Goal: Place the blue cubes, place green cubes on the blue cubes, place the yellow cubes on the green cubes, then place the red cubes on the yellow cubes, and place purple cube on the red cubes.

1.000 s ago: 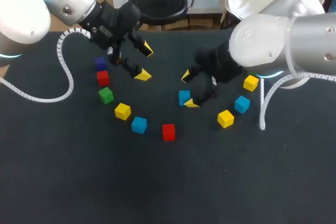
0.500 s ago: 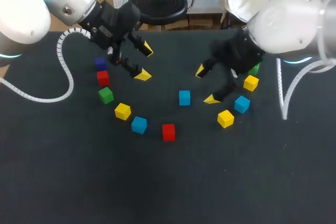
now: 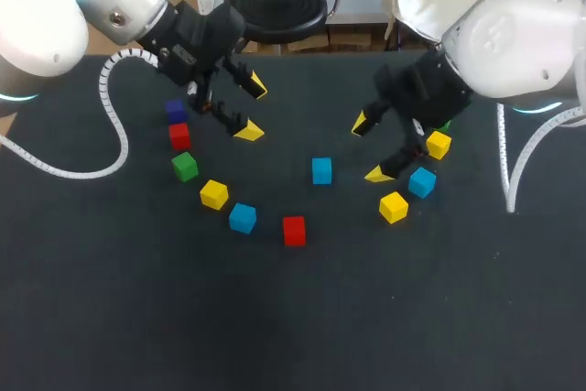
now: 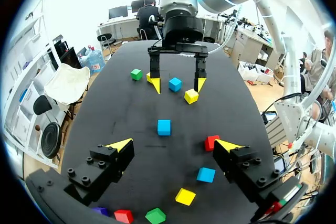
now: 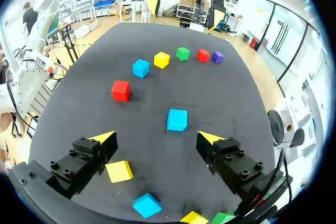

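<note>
- While both arms hang above the dark table, you can use the middle blue cube as your marker. It sits alone on the table surface, touching nothing.
- Your left gripper is well to the left of that cube and nearer the table's far edge. Its fingers are spread wide and hold nothing.
- Your right gripper hovers just to the right of the middle blue cube, fingers wide apart and empty. In the right wrist view the cube lies a little ahead of the gap between the yellow tips.
- Left of the marker cube you see a curved row of six cubes, each apart from its neighbours. It starts at the front red cube, then runs through the left blue cube, left yellow cube, left green cube and back red cube. The purple cube ends the row, farthest from the marker.
- Right of the marker, past the right gripper, lie the front yellow cube, right blue cube and back yellow cube.
- Beyond those, the right green cube is partly hidden by the right arm.
</note>
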